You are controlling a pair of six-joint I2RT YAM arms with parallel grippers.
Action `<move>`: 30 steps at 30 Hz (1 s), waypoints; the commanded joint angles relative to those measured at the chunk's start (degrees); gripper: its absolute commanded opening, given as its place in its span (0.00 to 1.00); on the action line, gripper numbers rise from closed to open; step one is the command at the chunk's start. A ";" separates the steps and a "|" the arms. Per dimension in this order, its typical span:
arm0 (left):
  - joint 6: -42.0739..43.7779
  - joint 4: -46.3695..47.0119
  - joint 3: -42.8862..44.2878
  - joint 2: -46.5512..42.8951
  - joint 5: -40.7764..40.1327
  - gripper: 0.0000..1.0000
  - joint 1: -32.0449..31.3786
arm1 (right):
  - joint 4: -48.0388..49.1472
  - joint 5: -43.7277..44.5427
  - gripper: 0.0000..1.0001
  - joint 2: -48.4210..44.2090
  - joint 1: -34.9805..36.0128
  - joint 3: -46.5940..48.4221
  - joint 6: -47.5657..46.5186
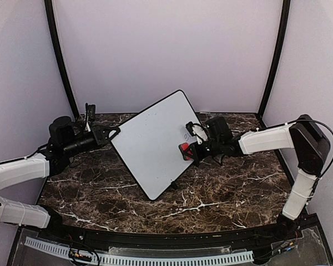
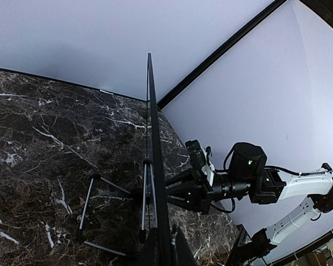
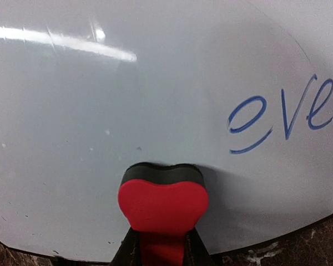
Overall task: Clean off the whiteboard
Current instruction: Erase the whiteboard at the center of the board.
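One whiteboard is standing propped at a slant on the dark marble surface. At the whiteboard's left edge, the left gripper is pinching the thin black frame, closed tight on it. Against the whiteboard's right side, the right gripper is clamping a red eraser, pressing it onto the white face beside blue handwriting.

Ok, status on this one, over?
Left gripper shut on whiteboard edge. Right gripper shut on red eraser, pad against board. Blue writing unerased beside eraser. No obstruction seen on board.
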 commanded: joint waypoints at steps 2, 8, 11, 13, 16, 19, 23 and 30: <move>-1.18 8.78 0.67 -2.18 5.83 0.00 -0.99 | -0.47 0.74 0.18 -1.80 0.26 -6.05 0.98; -1.27 8.89 0.58 -2.14 5.85 0.00 -0.99 | 0.16 0.36 0.18 -1.69 -0.53 -4.74 1.26; -1.15 8.82 0.58 -2.31 5.76 0.00 -0.99 | -0.25 -0.01 0.18 -0.94 -0.91 -1.50 1.17; -1.06 8.76 0.58 -2.27 5.77 0.00 -0.99 | -1.05 -0.33 0.18 0.00 -1.03 1.33 0.80; -1.06 8.72 0.63 -2.26 5.67 0.00 -0.99 | -2.72 -1.10 0.18 1.90 -1.06 5.33 0.21; -1.01 8.64 0.58 -2.39 5.58 0.00 -0.99 | -3.71 -1.45 0.18 2.99 -0.90 7.78 -0.05; -0.96 8.55 0.58 -2.44 5.53 0.00 -0.99 | -3.50 -0.34 0.18 2.64 -0.90 7.07 0.16; -1.21 8.77 0.58 -2.15 5.83 0.00 -0.99 | -1.83 0.31 0.18 -0.49 -0.93 -1.22 0.78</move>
